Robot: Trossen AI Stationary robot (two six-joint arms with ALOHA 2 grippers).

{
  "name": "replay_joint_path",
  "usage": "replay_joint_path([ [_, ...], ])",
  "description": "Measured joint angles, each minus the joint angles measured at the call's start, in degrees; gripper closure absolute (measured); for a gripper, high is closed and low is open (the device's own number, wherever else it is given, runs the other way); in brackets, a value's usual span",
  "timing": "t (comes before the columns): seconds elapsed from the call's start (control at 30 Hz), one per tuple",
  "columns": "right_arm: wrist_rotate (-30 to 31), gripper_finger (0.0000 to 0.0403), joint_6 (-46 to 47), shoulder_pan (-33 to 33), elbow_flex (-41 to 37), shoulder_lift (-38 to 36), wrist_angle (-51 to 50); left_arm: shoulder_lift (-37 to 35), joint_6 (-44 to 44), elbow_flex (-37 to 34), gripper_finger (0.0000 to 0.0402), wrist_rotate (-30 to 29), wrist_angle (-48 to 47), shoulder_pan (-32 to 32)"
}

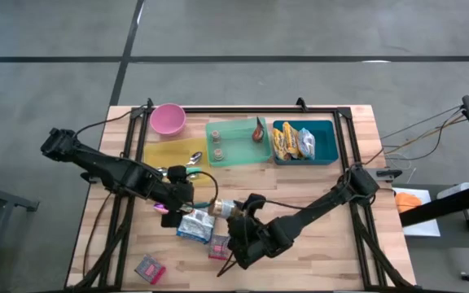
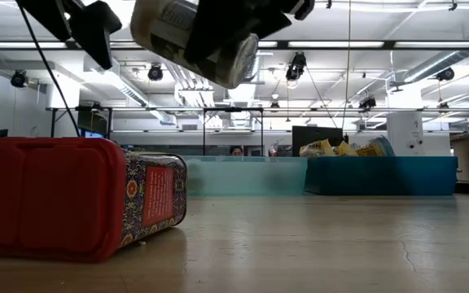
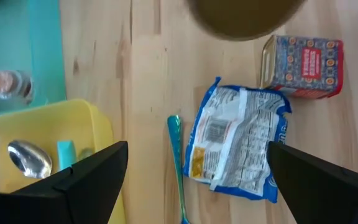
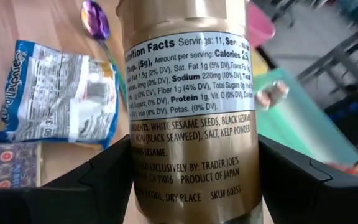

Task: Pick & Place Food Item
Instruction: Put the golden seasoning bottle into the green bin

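A cylindrical jar (image 4: 190,106) with a glossy gold label and printed nutrition panel is clamped between the two dark fingers of the right hand (image 1: 233,213) and is held lying sideways in the air above the pale planked wooden worktop (image 1: 316,244), clear of its surface. Just beside it, the left hand (image 1: 175,205) is poised with its fingers spread wide and nothing between them, over a crinkled blue-and-white foil packet (image 3: 238,143). A small rectangular tin (image 3: 303,66) with a patterned wrap is seen beside the packet, touching its corner. A smooth yellow tray (image 3: 73,134) holding a shiny metal spoon (image 3: 28,158) is set against a translucent green tray (image 1: 238,142), with a blue bin (image 1: 304,142) of snack bags alongside.
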Motion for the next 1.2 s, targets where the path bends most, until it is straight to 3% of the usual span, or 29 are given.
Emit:
replay_joint_path([
  [0.3, -4.5, 0.013, 7.0, -3.3, -3.5, -5.5, -4.0, 0.0, 1.3, 2.2, 0.001, 0.0, 0.4, 0.0],
  [0.53, -6.4, 0.013, 7.9, -3.7, -13.1, -18.6, 1.8, -0.1, 1.2, 3.1, 0.001, 0.2, 0.5, 0.0],
  [0.67, -12.1, 0.013, 5.5, -3.7, -22.8, -28.6, 13.5, -0.1, 1.2, 3.1, 0.001, -0.3, 0.8, 0.1],
  [0.87, -24.3, 0.013, 3.1, -3.8, -41.9, -39.9, 40.4, -0.1, -3.3, 3.1, 0.001, -1.3, 4.7, 0.3],
  [1.0, -30.3, 0.013, 2.9, -3.9, -51.6, -41.7, 54.8, -0.1, -3.6, 3.1, 0.001, -0.8, 9.6, 1.0],
  [1.2, -33.3, 0.013, 6.8, -4.0, -55.3, -38.0, 58.5, -0.1, 0.1, 3.1, 0.001, 2.9, 18.8, 2.2],
])
